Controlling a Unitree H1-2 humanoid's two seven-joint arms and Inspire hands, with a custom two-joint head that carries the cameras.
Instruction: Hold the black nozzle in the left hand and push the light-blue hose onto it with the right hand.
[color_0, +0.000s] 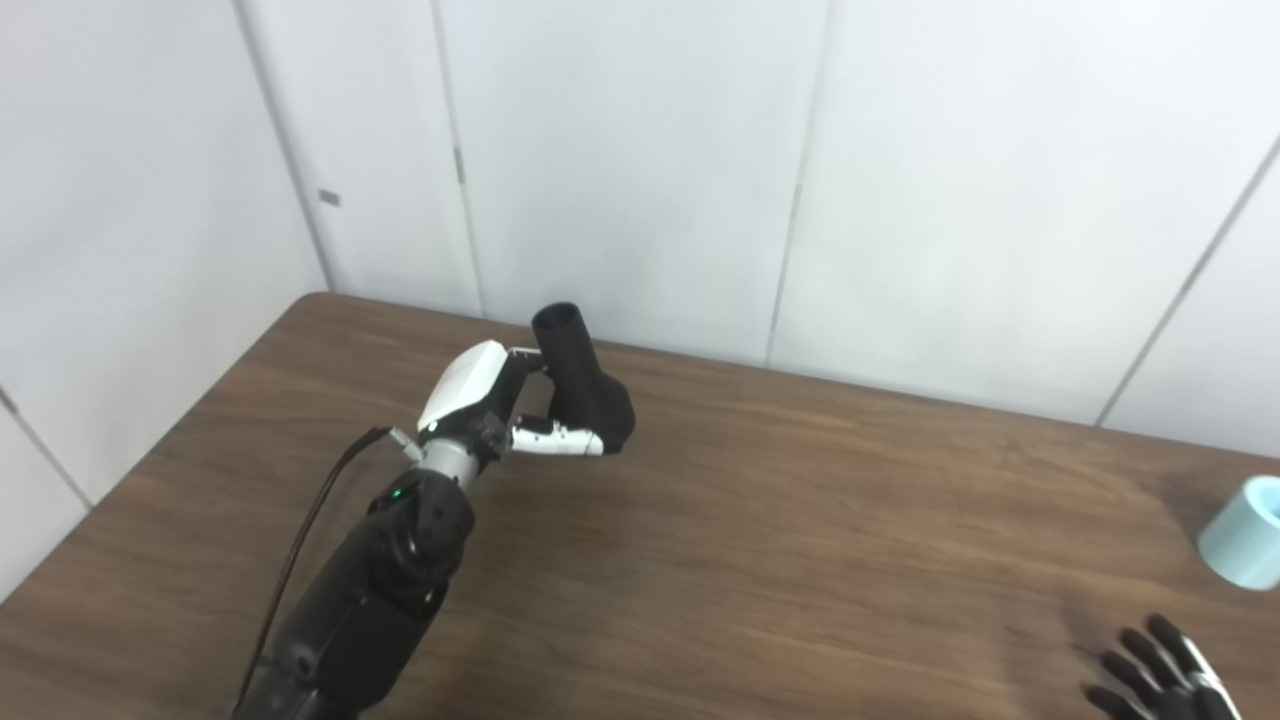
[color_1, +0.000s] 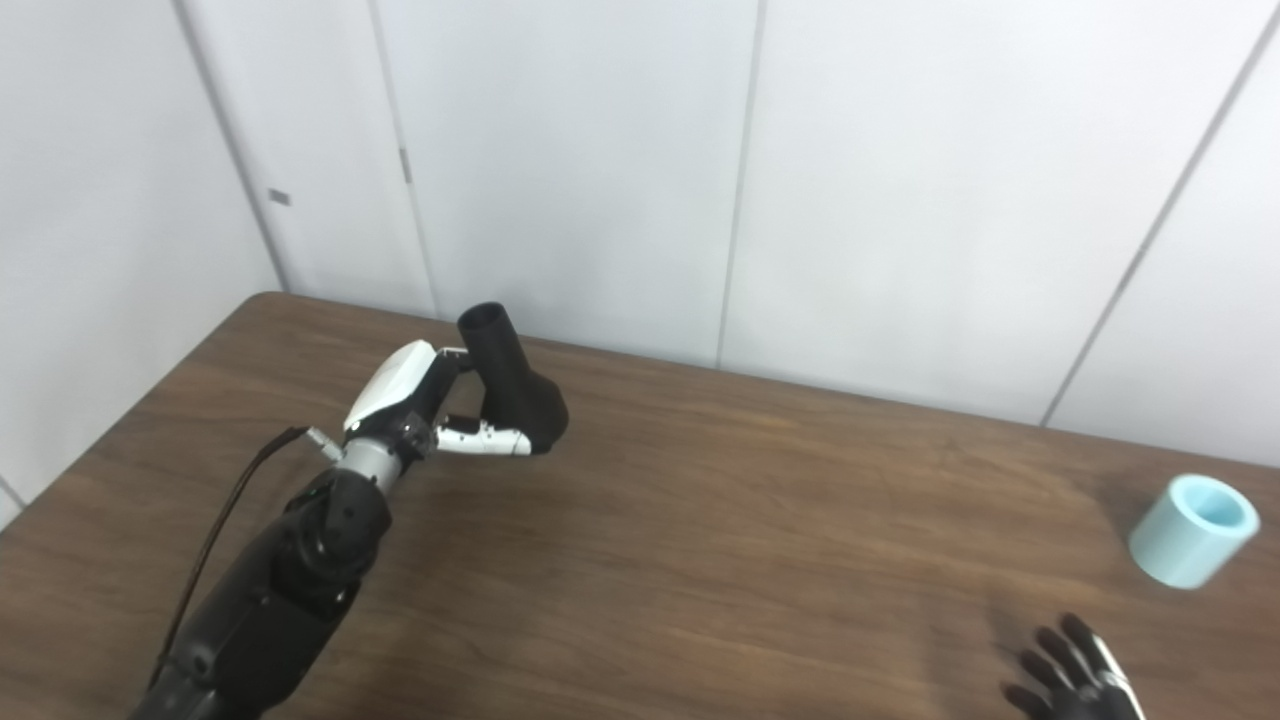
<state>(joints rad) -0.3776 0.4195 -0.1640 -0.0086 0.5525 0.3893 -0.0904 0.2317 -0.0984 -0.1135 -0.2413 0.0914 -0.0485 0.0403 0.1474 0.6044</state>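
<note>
The left hand (color_1: 440, 415) is gripping the black nozzle (color_1: 510, 385), fingers wrapped around its wider lower body, and is holding it raised above the far left part of the wooden counter (color_1: 700, 520). The nozzle's narrow round mouth is tilting up and slightly away toward the wall, so its long axis is running from the hand upward and back.

The light-blue hose (color_1: 1192, 530), a short stubby tube, is standing upright at the far right of the counter, its open end facing up. It is sitting well apart from the nozzle, with bare wood between them.

The right hand (color_1: 1075, 675) is hovering at the bottom right corner with fingers spread, holding nothing. The hose is standing just beyond it, further from the robot and a little to the right, so this hand is by far the nearer one. Judging from this, the coming move is calling for a short forward reach to the hose.
</note>
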